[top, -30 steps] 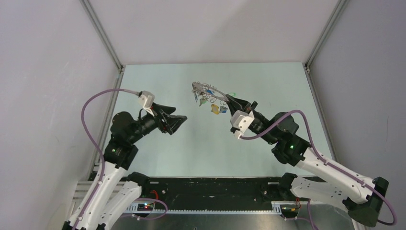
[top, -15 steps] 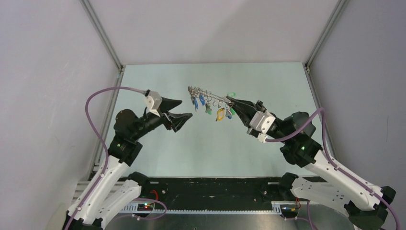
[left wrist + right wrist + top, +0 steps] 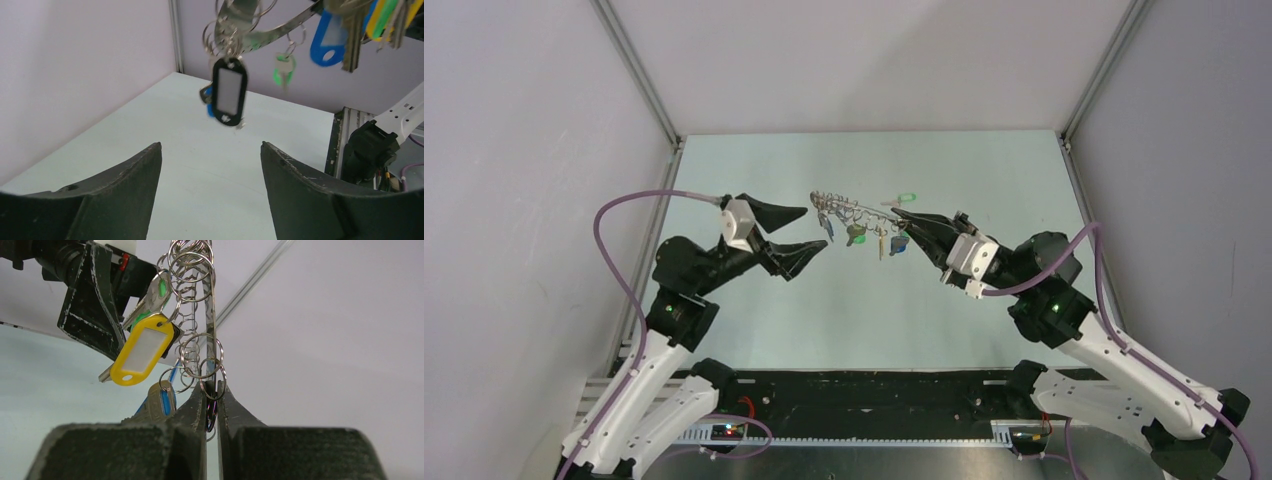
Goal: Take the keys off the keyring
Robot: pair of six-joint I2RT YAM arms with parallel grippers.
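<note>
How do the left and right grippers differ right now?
The left gripper has its fingers spread wide and holds nothing; the right gripper is shut on the keyring. The left sits near the ring's far end without touching it; the right carries the ring, keys dangling. Both are raised above the table, pointing at each other.

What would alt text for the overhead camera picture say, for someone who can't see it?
The right gripper, shut, holds a wire keyring in the air above a pale green table, with coloured keys dangling from it. The left gripper points toward the ring's far end, jaws open and empty.
</note>
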